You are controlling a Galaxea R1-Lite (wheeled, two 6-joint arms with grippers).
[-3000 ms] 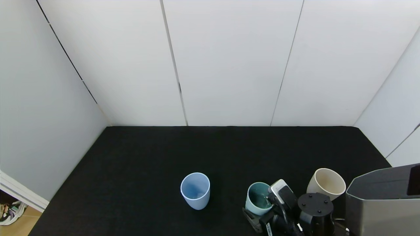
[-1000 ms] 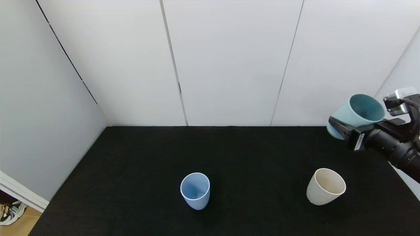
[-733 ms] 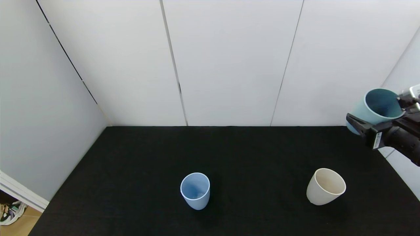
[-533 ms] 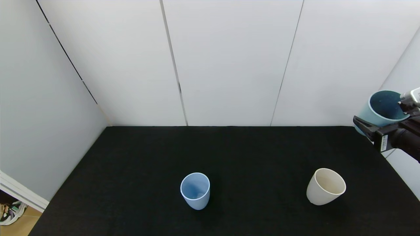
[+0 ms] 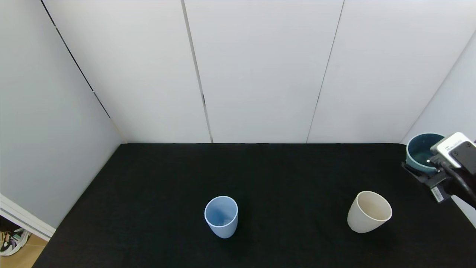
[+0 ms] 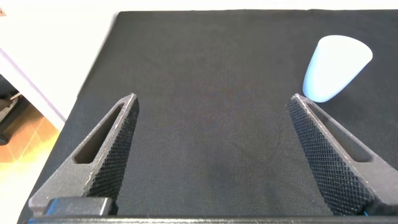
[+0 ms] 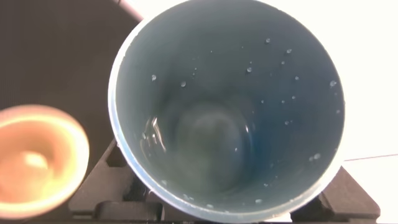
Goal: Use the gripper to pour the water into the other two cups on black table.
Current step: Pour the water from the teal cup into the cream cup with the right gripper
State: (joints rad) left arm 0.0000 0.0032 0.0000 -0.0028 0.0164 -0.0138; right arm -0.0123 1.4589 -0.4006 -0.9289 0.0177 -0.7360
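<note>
My right gripper is shut on the teal-green cup and holds it near upright at the black table's far right edge, behind the cream-beige cup. In the right wrist view the teal-green cup holds a little water and droplets on its wall, and the cream-beige cup stands beside it, lower down. The pale blue cup stands upright at the table's front centre. My left gripper is open over bare table, with the pale blue cup beyond one finger.
White wall panels close the table at the back and both sides. The right wall is just behind the held cup. The table's left edge and wooden floor show in the left wrist view.
Three seconds ago the right gripper was still open around the teal-green cup at the table's front. It was then lifted high to the far right and tilted, and has now come down and turned nearly upright.
</note>
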